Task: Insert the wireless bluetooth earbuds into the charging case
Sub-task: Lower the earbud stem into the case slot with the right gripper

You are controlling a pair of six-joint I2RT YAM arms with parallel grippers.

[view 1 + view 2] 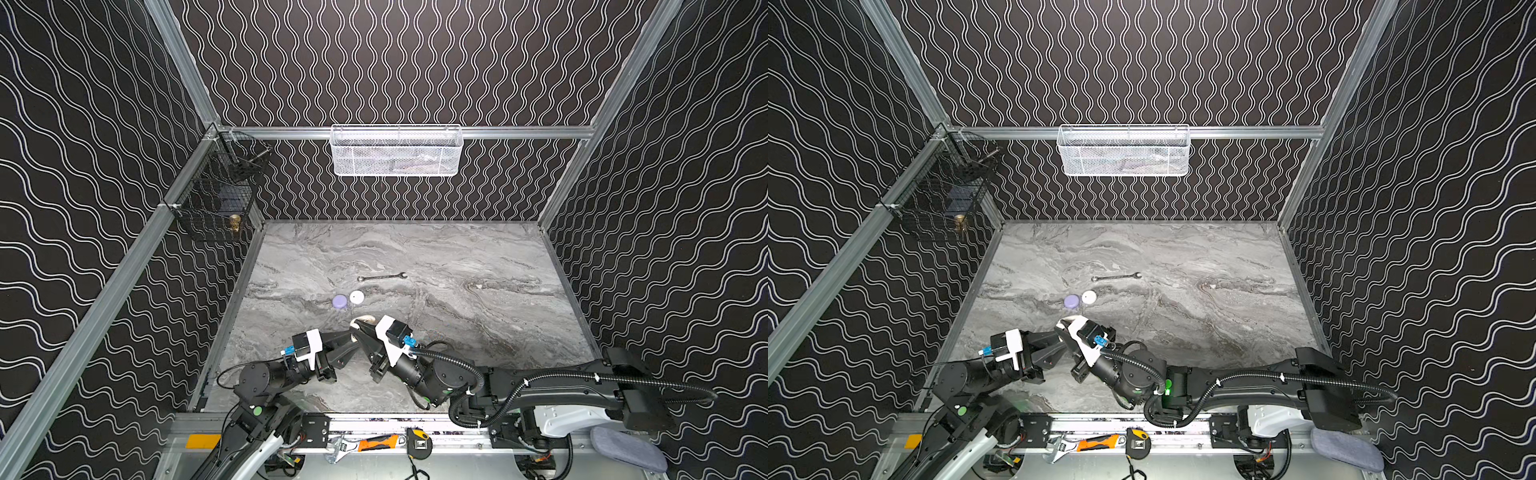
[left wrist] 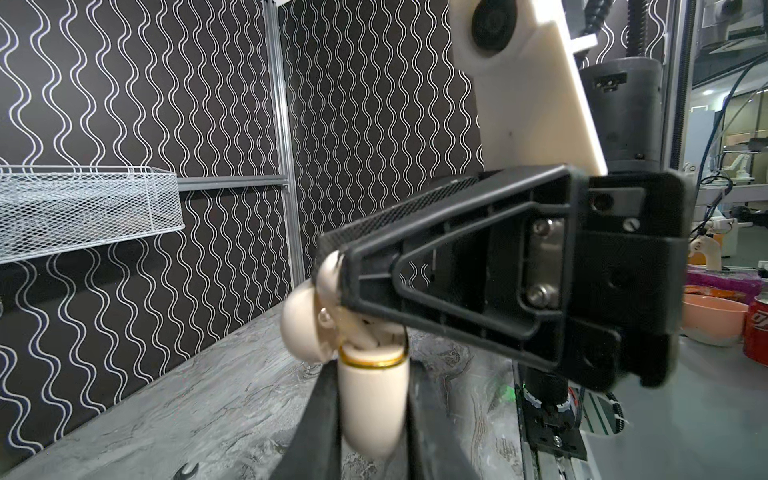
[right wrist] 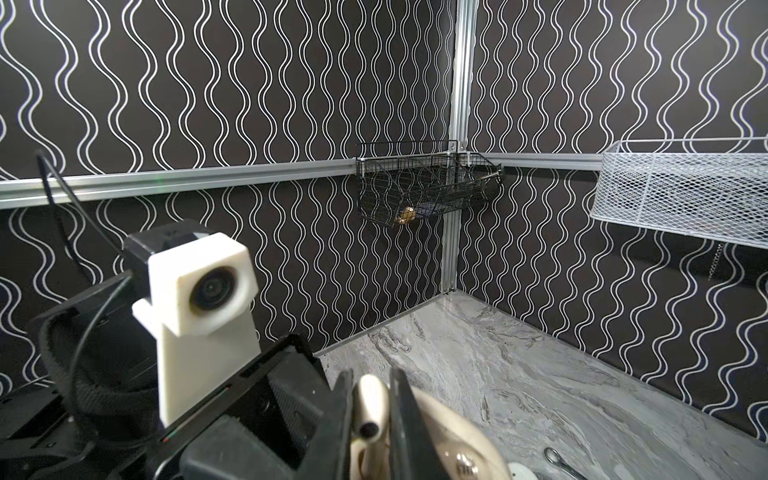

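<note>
A cream charging case (image 2: pixel 372 407) with a gold rim stands upright, and my left gripper (image 2: pixel 372 399) is shut on its body. Its lid (image 2: pixel 303 328) hangs open to one side. My right gripper (image 3: pixel 372 399) is shut on a cream earbud (image 3: pixel 372 411) and holds it right over the open case mouth; its black fingers (image 2: pixel 374 286) reach in from the side. In both top views the two grippers meet at the cream case (image 1: pixel 361 322) (image 1: pixel 1068 322) near the table's front centre. The case's sockets are hidden.
A lavender round case (image 1: pixel 340 301) and a white round case (image 1: pixel 356 296) lie shut just beyond the grippers. A slim steel wrench (image 1: pixel 381 277) lies farther back. A white mesh basket (image 1: pixel 397 151) and a black wire basket (image 1: pixel 216 195) hang on the walls. Hand tools (image 1: pixel 374 442) rest on the front rail.
</note>
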